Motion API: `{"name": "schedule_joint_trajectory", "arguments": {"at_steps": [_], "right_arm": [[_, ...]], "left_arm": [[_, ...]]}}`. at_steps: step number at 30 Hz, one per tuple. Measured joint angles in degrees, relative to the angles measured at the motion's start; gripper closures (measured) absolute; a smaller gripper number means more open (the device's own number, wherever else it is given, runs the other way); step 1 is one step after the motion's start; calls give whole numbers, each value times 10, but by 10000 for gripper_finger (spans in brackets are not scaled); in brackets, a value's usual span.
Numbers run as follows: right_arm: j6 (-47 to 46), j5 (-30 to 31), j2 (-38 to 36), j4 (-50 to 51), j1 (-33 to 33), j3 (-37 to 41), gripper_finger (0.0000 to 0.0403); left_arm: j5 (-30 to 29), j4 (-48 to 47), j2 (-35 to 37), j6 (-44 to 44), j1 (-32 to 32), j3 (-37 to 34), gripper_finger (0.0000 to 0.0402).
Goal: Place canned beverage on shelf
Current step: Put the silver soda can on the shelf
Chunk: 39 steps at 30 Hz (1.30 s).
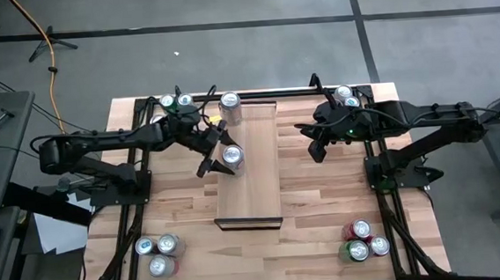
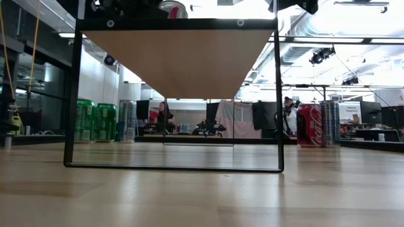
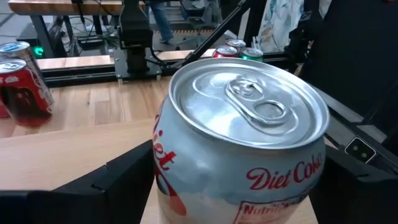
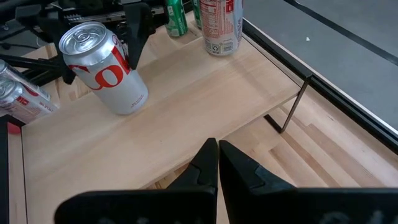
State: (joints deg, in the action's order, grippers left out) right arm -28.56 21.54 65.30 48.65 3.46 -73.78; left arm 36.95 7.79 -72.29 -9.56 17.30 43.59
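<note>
The silver Diet Coke can (image 1: 232,156) was positioned upright on the shelf (image 1: 258,188), near its left edge and about midway along its length. The left pincer (image 1: 218,156) was located around this can, its fingers (image 3: 118,177) set apart on either side of the can body; whether the pads pressed on the can could not be determined. A second can (image 1: 230,108) was seen standing on the far end of the shelf. The right pincer (image 1: 314,150) was held over the bench (image 1: 326,223) just right of the shelf, its fingers brought together on nothing. Groups of cans (image 1: 159,252) were placed at the corners of the bench.
</note>
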Motion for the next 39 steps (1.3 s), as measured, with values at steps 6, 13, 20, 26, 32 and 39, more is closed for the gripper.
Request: {"name": "schedule_joint_trajectory", "arguments": {"at_steps": [6,13,20,26,32,39], "right_arm": [[0,0,0,0,0,0,403],[3,0,0,0,0,0,403],[5,9,0,0,0,0,403],[23,10,0,0,0,0,403],[35,10,0,0,0,0,403],[39,10,0,0,0,0,403]], "left_arm": [[-3,-4,7,2,-1,-1,167],[-106,-4,38,42,-27,-1,194],[-417,24,53,127,-121,-1,185],[-634,39,50,257,-209,-1,184],[-817,28,41,315,-279,-1,184],[-831,27,10,315,-284,-1,177]]}}
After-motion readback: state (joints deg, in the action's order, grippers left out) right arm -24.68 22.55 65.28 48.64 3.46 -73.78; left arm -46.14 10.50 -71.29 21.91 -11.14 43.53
